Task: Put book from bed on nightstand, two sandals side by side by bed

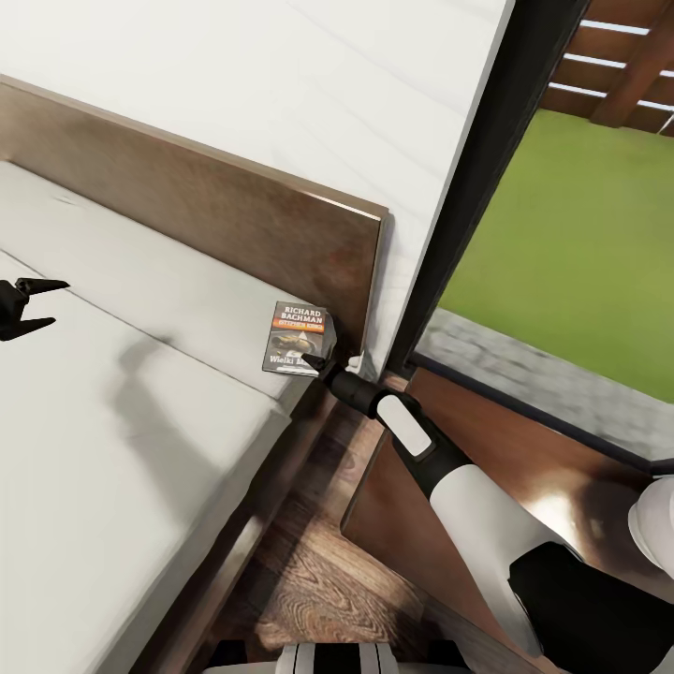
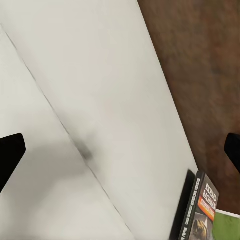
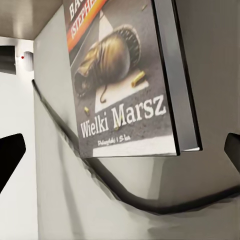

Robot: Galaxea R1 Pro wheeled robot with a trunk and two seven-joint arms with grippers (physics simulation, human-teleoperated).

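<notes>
**Right gripper at the book on the bed's corner**

Head view: the book (image 1: 298, 339) lies flat on the grey mattress of the bed (image 1: 122, 449), at the corner beside the headboard (image 1: 234, 211). The right gripper (image 1: 316, 361) reaches along the bed's side with its tips at the book's near edge; whether the jaws are apart is unclear here. The left gripper (image 1: 37, 304) hovers over the mattress, jaws apart. A black-framed window (image 1: 487, 178) shows grass; the nightstand (image 1: 524, 487) lies under the right arm.

Left wrist view: mattress, headboard wood and the book (image 2: 202, 210) at the far corner.

Right wrist view: the cover (image 3: 122, 75) reads "Wielki Marsz"; the fingertips (image 3: 10, 155) stand wide apart, gripping nothing.
</notes>
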